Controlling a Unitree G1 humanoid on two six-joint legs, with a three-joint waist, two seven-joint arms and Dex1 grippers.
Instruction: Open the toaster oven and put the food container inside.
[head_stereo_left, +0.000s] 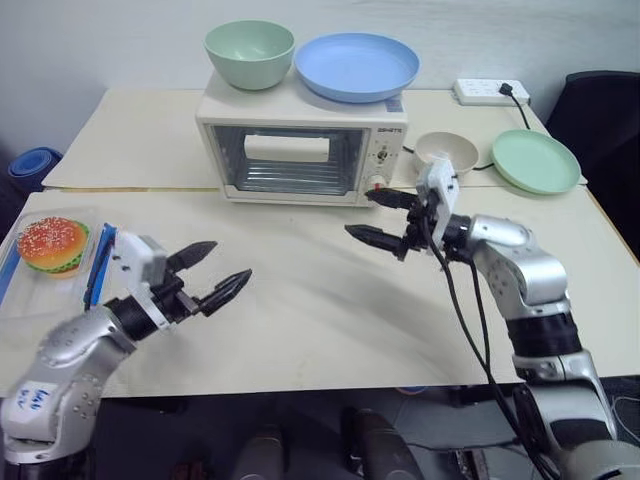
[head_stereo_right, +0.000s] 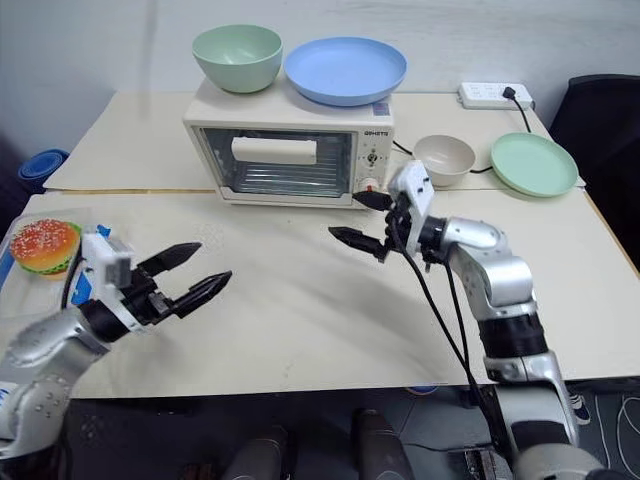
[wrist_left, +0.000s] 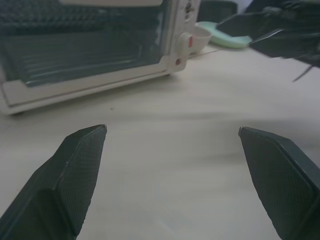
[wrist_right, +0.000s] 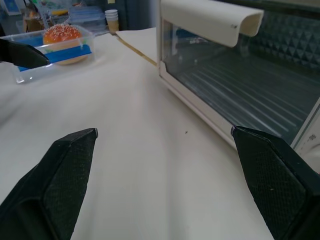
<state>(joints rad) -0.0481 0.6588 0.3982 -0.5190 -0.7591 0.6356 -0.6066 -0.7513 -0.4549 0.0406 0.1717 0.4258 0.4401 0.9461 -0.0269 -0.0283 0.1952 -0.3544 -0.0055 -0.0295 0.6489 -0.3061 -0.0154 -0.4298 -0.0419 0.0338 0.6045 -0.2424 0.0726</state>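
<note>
Above the counter, we're holding the left gripper (head_stereo_left: 212, 274) and right gripper (head_stereo_left: 381, 216) with fingers spread, carrying nothing. Food container (head_stereo_left: 50, 262) is sitting far left, untouched. Toaster oven (head_stereo_left: 300, 150) behind is showing its door shut; everything's pending.

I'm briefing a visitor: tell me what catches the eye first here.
The cream-white boxy toaster oven stands shut at the table's back, with a green bowl and a blue plate on top. Both black two-fingered tools, left tool and right tool, hover open above the table. A toy hamburger sits in the clear plastic food container at the left edge.
</note>
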